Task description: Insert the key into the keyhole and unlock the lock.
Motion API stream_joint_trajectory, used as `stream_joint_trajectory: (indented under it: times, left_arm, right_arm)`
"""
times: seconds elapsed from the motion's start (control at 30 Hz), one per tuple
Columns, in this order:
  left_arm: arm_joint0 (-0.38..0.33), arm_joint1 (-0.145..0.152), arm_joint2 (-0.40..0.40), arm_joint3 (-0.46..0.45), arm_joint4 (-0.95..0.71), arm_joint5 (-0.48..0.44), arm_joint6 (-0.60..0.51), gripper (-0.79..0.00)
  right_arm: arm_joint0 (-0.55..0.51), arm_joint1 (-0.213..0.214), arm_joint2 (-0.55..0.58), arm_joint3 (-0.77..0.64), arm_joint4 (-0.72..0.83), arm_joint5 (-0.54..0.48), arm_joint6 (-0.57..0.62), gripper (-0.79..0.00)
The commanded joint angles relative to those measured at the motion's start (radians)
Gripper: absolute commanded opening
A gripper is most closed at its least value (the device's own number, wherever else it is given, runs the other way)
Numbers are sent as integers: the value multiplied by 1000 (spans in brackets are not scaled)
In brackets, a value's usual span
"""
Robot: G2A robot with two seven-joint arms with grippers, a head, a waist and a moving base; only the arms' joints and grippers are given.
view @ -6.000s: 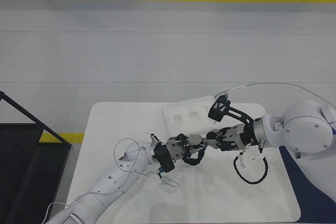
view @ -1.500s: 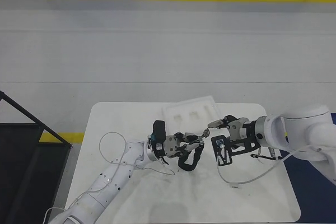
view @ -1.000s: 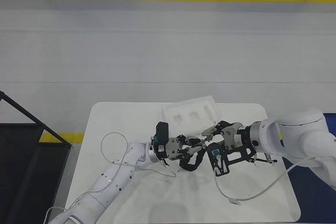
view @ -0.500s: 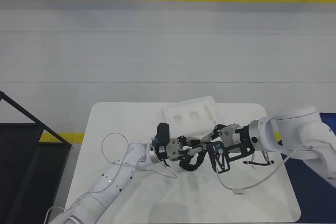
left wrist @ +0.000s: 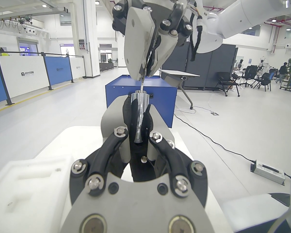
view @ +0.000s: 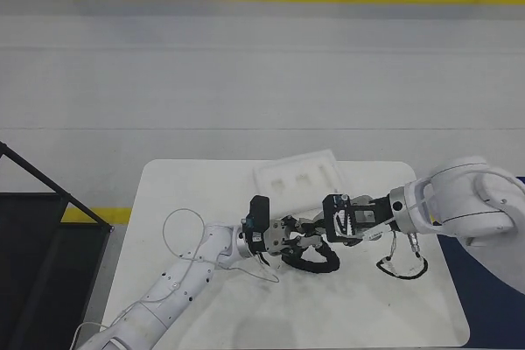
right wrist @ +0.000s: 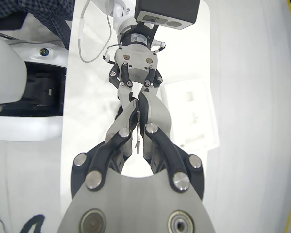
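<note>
My left gripper (left wrist: 138,105) is shut on the lock (left wrist: 140,115), a silver cylinder on a black body, with the keyhole end facing away from the wrist. Facing it, my right gripper (left wrist: 146,72) is shut on the thin metal key (left wrist: 142,81), whose tip meets the cylinder's end. In the right wrist view the key (right wrist: 137,134) sits flat between my right gripper (right wrist: 137,112) pads, pointing at the left gripper (right wrist: 135,95). From above, both grippers meet tip to tip at mid-table, left gripper (view: 293,238) and right gripper (view: 319,231). The lock's black cable loop (view: 319,262) hangs beneath them.
A white foam tray (view: 297,179) with moulded recesses lies at the back of the white table (view: 184,192), just behind the grippers. A black cable loop (view: 402,269) hangs from the right forearm. A white cable (view: 179,229) curls beside the left arm.
The right wrist has rolled over and moved left, bringing the key's tip against the lock. The left gripper shifted slightly right with the lock, and the black loop swung beneath the grippers.
</note>
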Motion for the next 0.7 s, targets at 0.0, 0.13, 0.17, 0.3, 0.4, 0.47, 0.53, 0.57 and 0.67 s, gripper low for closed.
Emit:
stream_joint_trajectory:
  times: [0.0,0.13,0.17,0.3,0.4,0.47,0.53,0.57,0.67]
  left_arm:
    - [1,-1,2,-1,-1,3,2,-785]
    - [-1,-1,7,0,10,7,-3,-785]
    - [-1,0,7,1,16,11,-7,-785]
    - [-5,7,-7,28,99,92,-95,-785]
    - [-3,14,-14,35,162,141,-181,-785]
    - [-4,18,-13,31,206,151,-240,-785]
    - [-1,21,-10,25,223,141,-275,-785]
    - [-4,23,-8,23,244,144,-306,-785]
    - [-5,26,-3,22,269,141,-377,-785]
  right_arm:
    - [5,1,4,1,75,28,29,-785]
    - [12,2,5,7,157,44,89,-394]
    - [14,2,5,9,169,46,98,0]
    - [15,6,37,34,175,67,89,0]
    - [-10,18,77,36,144,91,55,0]
    - [-32,25,103,31,127,97,30,0]
    - [-56,33,124,25,116,97,13,0]
    - [-68,36,134,22,113,98,4,0]
    - [-103,45,163,13,98,105,-32,0]
